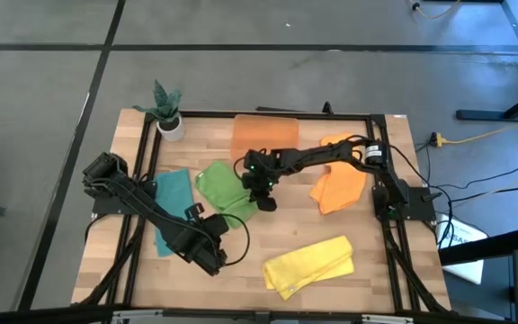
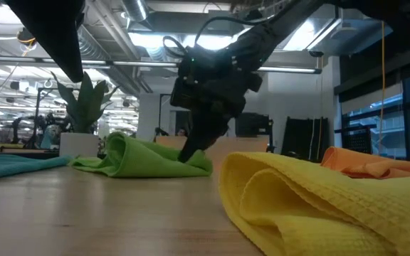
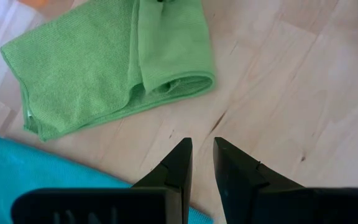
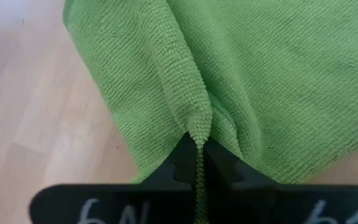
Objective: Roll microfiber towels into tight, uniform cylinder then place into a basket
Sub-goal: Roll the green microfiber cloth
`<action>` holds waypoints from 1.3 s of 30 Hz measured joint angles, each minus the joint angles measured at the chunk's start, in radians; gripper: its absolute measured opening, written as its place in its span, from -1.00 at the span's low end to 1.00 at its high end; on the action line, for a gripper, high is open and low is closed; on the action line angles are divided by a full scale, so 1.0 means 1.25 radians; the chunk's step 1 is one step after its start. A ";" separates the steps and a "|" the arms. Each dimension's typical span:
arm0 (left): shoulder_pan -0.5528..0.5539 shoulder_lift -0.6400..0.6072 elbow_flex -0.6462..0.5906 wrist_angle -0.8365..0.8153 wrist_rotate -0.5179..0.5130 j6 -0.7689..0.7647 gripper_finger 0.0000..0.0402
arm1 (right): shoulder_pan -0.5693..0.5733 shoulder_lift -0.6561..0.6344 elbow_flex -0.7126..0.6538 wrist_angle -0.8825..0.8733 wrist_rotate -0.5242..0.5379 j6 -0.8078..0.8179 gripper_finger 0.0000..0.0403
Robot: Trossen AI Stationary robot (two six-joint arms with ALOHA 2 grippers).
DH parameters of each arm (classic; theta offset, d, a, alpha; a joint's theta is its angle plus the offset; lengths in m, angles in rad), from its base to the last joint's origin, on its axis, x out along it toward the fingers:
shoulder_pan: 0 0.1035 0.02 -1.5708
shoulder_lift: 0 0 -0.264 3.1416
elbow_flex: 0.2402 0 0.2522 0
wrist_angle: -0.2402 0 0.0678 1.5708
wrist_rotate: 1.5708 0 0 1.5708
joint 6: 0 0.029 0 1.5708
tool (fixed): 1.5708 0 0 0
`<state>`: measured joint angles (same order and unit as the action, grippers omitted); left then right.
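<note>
The green towel (image 1: 220, 184) lies on the table with one side folded over; it also shows in the left wrist view (image 3: 98, 62) and the low view (image 2: 137, 160). My right gripper (image 1: 264, 198) stands at its right edge, shut on the cloth (image 4: 197, 146). My left gripper (image 1: 210, 257) hovers near the table's near edge, open by a narrow gap and empty (image 3: 202, 158), above bare wood beside the teal towel (image 1: 171, 211). The yellow towel (image 1: 311, 264) lies crumpled at the near right. The orange towels (image 1: 340, 184) lie at the right. The orange basket (image 1: 265, 135) stands at the far edge. My right gripper pinches a raised ridge of the green towel (image 4: 194, 121) between its two fingers, at the towel's right edge. The fingers (image 2: 194, 142) come from above, slanting down to the table. The cloth runs between them as a thin doubled fold. The rest of the towel lies on the table.
A small white pot with a green plant (image 1: 169, 115) stands at the far left corner. A black frame (image 1: 241, 114) borders the wooden table. Bare wood lies between the green and yellow towels (image 1: 268, 236).
</note>
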<state>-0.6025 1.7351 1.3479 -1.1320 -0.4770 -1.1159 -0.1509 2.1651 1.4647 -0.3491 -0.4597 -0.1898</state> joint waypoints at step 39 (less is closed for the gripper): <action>0.000 0.000 0.000 0.002 0.000 -0.003 -0.71 | 0.007 0.000 0.000 0.036 0.018 -0.019 -0.59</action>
<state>-0.6027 1.7351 1.3479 -1.1290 -0.4770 -1.1191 -0.1421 2.1651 1.4647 -0.3035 -0.4374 -0.2132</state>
